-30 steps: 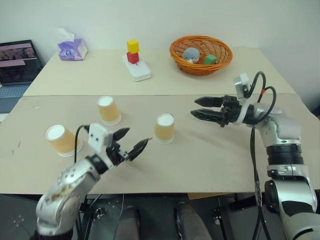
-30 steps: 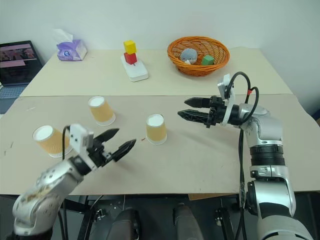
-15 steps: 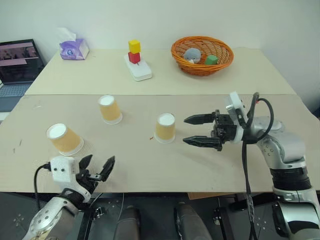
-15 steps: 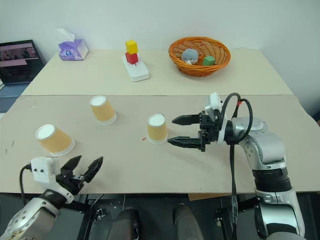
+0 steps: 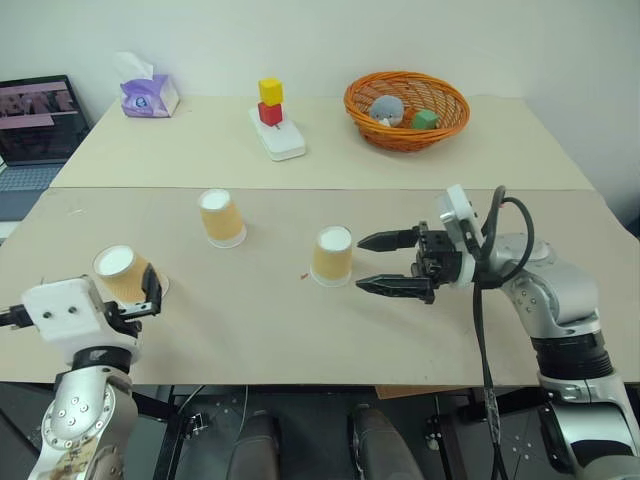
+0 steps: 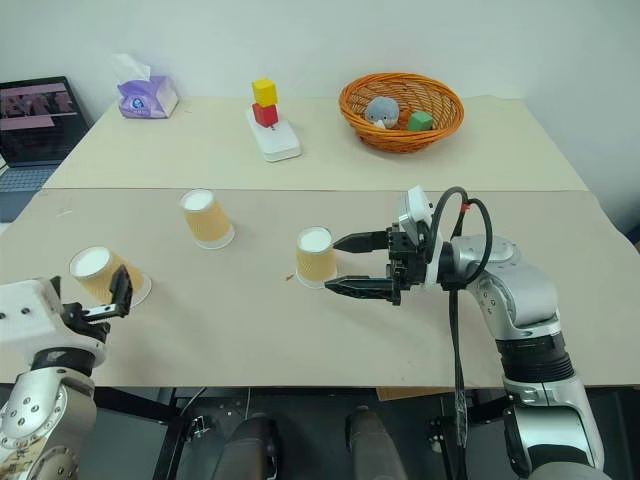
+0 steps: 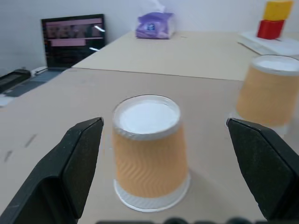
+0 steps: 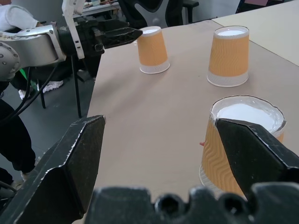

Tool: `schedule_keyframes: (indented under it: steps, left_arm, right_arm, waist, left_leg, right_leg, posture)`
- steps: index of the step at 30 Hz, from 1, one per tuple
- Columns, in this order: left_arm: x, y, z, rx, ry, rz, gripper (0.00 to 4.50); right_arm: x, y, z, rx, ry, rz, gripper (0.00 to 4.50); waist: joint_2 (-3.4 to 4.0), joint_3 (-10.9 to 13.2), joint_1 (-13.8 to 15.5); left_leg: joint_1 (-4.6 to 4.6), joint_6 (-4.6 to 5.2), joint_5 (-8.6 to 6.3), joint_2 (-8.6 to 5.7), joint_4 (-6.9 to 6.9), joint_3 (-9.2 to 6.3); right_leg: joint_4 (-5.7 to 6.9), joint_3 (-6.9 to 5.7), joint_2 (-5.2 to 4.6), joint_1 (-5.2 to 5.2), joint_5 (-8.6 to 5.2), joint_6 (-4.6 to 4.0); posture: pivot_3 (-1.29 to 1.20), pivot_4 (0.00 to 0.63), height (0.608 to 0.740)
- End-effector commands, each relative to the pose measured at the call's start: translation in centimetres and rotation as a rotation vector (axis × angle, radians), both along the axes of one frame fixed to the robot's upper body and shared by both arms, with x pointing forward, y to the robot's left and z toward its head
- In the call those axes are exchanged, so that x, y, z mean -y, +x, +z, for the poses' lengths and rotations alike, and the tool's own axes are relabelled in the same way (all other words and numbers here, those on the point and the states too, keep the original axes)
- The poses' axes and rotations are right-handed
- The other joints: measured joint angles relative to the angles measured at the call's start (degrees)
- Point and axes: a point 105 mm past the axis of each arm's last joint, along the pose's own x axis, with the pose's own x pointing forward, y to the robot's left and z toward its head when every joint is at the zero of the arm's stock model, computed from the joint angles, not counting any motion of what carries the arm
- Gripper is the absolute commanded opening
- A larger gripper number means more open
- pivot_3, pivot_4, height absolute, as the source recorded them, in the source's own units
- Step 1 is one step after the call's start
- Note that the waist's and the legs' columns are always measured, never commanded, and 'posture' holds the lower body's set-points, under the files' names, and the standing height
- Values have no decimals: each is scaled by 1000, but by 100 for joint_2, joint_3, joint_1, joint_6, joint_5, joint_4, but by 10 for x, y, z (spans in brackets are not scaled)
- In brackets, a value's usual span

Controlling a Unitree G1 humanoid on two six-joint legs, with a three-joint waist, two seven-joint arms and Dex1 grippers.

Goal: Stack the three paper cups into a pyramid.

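Cups: three tan ribbed paper cups stood inverted, apart, along the desk's near half. Your left gripper and right gripper gaped wide, empty; brushing tips risked toppling them.

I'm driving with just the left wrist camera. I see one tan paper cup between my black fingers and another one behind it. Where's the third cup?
Observer: The third tan ribbed paper cup stands upside down in the middle of the beige table, right in front of the right gripper.
Operator: Is that gripper holding it?
Observer: No. Its fingers are spread open, with the tips near the cup but not gripping it.
Operator: What else is out there?
Observer: An orange woven basket on the far side holds a grey soft toy and a green block.
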Motion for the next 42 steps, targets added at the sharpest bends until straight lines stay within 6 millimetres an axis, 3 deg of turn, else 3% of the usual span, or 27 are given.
schedule_keyframes:
  steps: [1, 6, 13, 32, 42]
  left_arm:
    - [-10, -1, 1, -7, -8, 80, 4500]
    - [-8, 8, -4, -21, -43, 57, 4500]
    - [0, 29, 3, 30, -75, 5, 4500]
    - [-5, 39, -9, 12, -108, 39, 4500]
    - [2, 54, 5, 62, -76, -9, 4500]
  right_arm:
    - [-1, -1, 15, 70, 21, 17, 4414]
    - [1, 1, 21, 81, 33, 2, 4414]
    - [4, -1, 21, 85, 31, -7, 4414]
    - [8, 3, 21, 85, 38, -38, 4414]
    - [9, 4, 23, 91, 38, -42, 4414]
  waist:
    - [0, 0, 4]
    - [0, 0, 21]
    - [-1, 0, 49]
    - [-2, 1, 51]
    - [-3, 2, 52]
  left_leg:
    - [0, 0, 0, -1, 0, -5]
    - [0, 0, 0, -3, 0, -14]
    - [-3, -3, 2, -15, 0, -13]
    - [-15, -8, 5, -71, -7, -72]
    - [-18, -13, 8, -74, -7, -80]
  right_leg:
    - [0, -1, -1, 0, 0, 0]
    - [0, -4, -2, 2, 0, 0]
    - [1, -10, -11, 4, 0, 0]
    - [3, -30, -66, 9, 2, 8]
    - [3, -36, -68, 11, 2, 8]
  posture:
    - [0, 150, 658]
    - [0, 150, 658]
    - [0, 150, 658]
    - [0, 150, 658]
    - [0, 150, 658]
